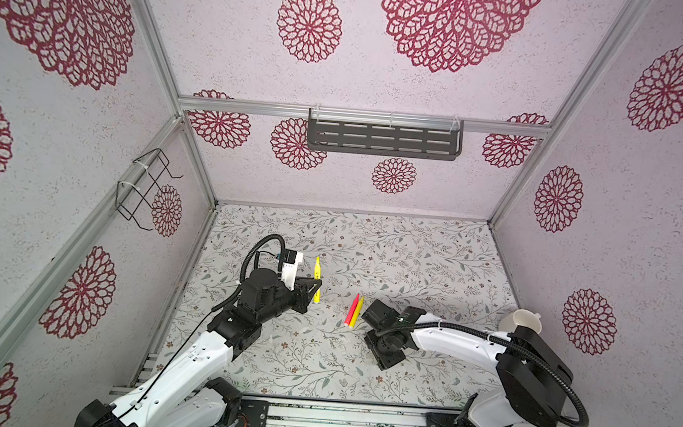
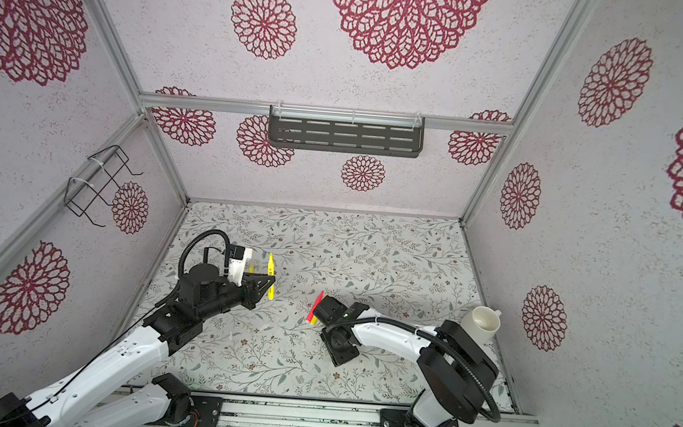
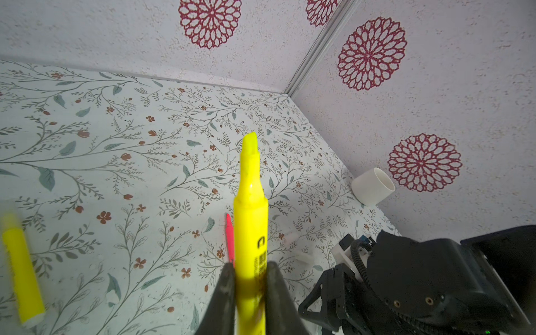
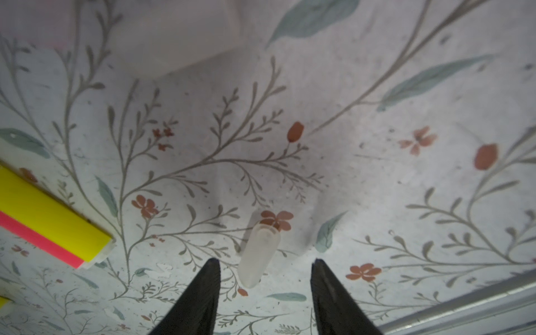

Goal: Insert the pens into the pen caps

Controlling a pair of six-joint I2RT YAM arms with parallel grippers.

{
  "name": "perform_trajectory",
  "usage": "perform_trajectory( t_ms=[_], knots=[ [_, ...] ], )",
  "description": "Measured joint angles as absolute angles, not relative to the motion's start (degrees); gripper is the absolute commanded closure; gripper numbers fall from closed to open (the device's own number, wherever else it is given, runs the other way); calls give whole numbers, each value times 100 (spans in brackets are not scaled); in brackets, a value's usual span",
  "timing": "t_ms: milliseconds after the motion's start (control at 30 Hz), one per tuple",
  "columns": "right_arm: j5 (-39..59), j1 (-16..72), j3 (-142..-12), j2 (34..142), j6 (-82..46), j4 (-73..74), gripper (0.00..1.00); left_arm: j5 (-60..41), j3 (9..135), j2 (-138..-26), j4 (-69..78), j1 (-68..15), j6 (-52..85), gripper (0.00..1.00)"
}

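Observation:
My left gripper (image 3: 251,274) is shut on a yellow pen (image 3: 251,208). Its pointed tip sticks up past the fingers, and in both top views the pen (image 1: 317,279) (image 2: 270,276) hangs over the table's left half. A red pen (image 1: 351,310) and a yellow pen (image 1: 359,305) lie side by side mid-table. Another yellow pen (image 3: 21,269) lies blurred near the left arm. In the right wrist view a clear pen cap (image 4: 259,255) lies on the table between the tips of my right gripper (image 4: 265,261). The jaws stand apart, with a gap on each side of the cap.
A white cup (image 1: 521,320) stands by the right wall behind the right arm (image 1: 446,339). A dark slotted shelf (image 1: 383,138) hangs on the back wall and a wire rack (image 1: 146,186) on the left wall. The floral tabletop (image 1: 411,261) stretches back.

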State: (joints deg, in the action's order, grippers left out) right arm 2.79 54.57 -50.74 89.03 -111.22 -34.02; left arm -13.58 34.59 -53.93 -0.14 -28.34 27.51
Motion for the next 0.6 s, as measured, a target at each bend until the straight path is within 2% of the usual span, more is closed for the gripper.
perform_trajectory(
  t_ms=[100,200,600],
  knots=[
    [279,5459,-5074,9004,-11124,-3363,48,-1356,3459,-5369,-14,-2834,2749,100],
    [281,5459,-5063,9072,-11161,-3256,53,-1356,3459,-5343,-12,-2834,2749,100],
    [329,5428,-5116,9196,-11133,-3151,54,-1337,3459,-5325,-21,-2834,2749,100]
  ],
)
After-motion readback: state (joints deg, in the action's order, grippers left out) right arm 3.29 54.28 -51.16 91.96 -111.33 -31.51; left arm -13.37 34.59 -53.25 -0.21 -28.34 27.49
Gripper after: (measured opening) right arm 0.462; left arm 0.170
